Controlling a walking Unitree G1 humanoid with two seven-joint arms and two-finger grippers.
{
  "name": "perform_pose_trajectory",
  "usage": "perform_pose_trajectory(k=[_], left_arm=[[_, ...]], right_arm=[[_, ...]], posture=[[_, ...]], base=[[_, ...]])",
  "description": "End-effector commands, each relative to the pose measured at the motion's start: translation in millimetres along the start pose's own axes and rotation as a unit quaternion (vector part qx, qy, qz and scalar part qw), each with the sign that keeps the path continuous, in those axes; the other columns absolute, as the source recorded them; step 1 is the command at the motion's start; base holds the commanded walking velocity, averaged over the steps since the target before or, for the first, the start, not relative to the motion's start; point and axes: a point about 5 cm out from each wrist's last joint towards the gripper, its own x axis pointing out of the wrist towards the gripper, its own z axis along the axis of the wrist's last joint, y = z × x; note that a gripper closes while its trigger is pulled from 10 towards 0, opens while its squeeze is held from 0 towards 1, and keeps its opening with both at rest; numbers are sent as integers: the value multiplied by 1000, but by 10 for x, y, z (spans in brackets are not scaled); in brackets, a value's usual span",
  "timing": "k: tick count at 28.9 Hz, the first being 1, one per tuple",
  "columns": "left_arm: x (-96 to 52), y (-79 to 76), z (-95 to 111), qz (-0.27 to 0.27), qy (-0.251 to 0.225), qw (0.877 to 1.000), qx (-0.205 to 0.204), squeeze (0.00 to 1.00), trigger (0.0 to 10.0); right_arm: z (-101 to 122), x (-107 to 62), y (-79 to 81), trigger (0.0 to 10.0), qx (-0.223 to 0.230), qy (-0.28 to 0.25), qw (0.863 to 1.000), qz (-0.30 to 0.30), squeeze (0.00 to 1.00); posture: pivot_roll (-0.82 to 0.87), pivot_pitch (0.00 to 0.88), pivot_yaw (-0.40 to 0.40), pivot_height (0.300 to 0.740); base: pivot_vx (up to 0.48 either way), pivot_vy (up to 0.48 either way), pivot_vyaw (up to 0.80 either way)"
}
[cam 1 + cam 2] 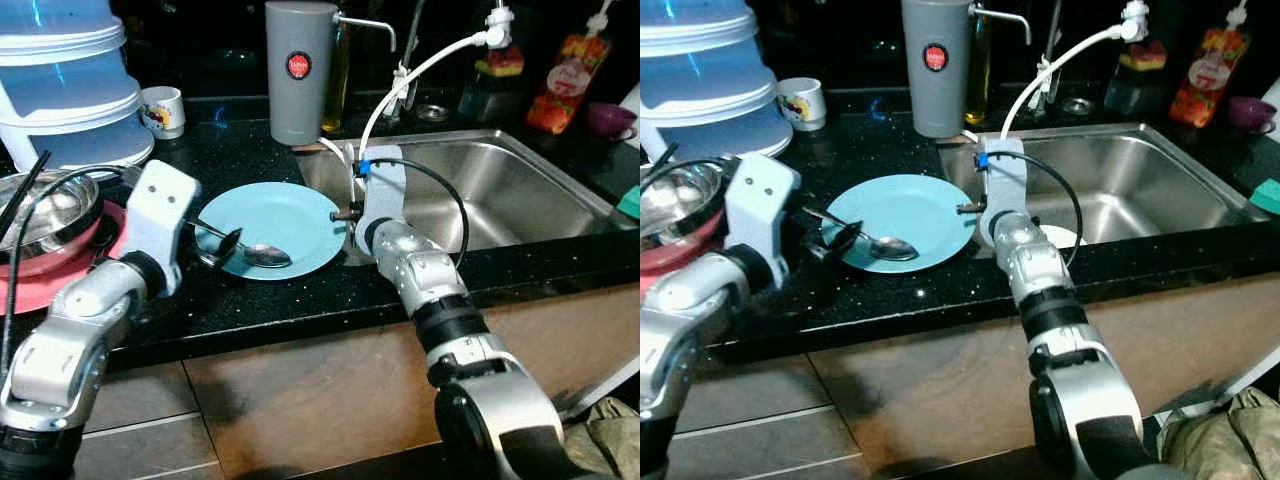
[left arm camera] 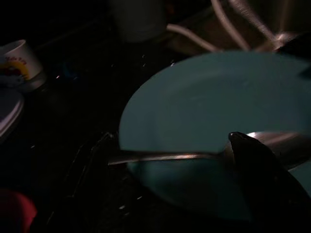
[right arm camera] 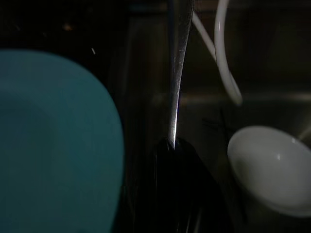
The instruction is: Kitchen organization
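Your left gripper [image 1: 225,248] hangs low over the near-left edge of a light blue plate [image 1: 290,212] on the black countertop [image 1: 300,300]. Its 2 black fingers are open wide apart at the handle of a metal spoon [image 1: 262,256], whose bowl rests on the plate. Your right gripper [image 1: 350,213] sits at the plate's right edge, beside the steel sink [image 1: 520,190]. In its wrist view, a thin metal utensil handle [image 3: 179,63] meets the black fingertips, but you cannot tell whether they clamp it. A small white bowl [image 3: 269,167] lies in the sink. A grey canister [image 1: 300,70] stands behind the plate, a small mug [image 1: 163,110] and stacked blue containers [image 1: 65,80] to the left.
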Motion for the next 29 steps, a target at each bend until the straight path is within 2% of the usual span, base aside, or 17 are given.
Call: perform_pose_trajectory(k=[1, 4, 12, 15, 18, 19, 26, 29], left_arm=[[-10, 49, 2, 5, 3, 1000, 12, 0, 10000], [-3, 99, 55, 13, -5, 1000, 13, 0, 10000], [63, 99, 18, 10, -3, 1000, 18, 0, 10000], [121, 22, -59, -1, 6, 1000, 23, 0, 10000], [134, -19, -76, -7, 8, 999, 31, 0, 10000], [123, -52, -29, -12, -8, 1000, 24, 0, 10000], [79, -64, -53, 0, -15, 1000, 18, 0, 10000], [98, -179, -36, 2, -30, 1000, 0, 0, 10000]], right_arm=[[3, -12, 67, 10000, -6, -1, 1000, 8, 0], [-17, 2, 131, 10000, 3, 0, 1000, 19, 0], [53, -6, 109, 10000, 5, -7, 1000, 13, 0], [75, -7, -11, 10000, 1, -15, 1000, -1, 0], [64, -4, -67, 10000, 2, -13, 1000, -13, 0], [121, 2, -119, 10000, 1, -25, 999, -21, 0], [158, 8, -144, 10000, -14, -33, 999, -28, 0], [94, 8, -195, 10000, -30, -25, 999, -33, 0]], posture=[[43, 66, -1, 740], [66, 62, -5, 740], [48, 40, -13, 740], [42, 53, -31, 740], [43, 45, -33, 740], [29, 49, -40, 740], [16, 37, -48, 740], [28, 60, -62, 740]], base=[[0, 0, 0], [0, 0, 0], [0, 0, 0], [0, 0, 0], [0, 0, 0], [0, 0, 0], [0, 0, 0], [0, 0, 0]])
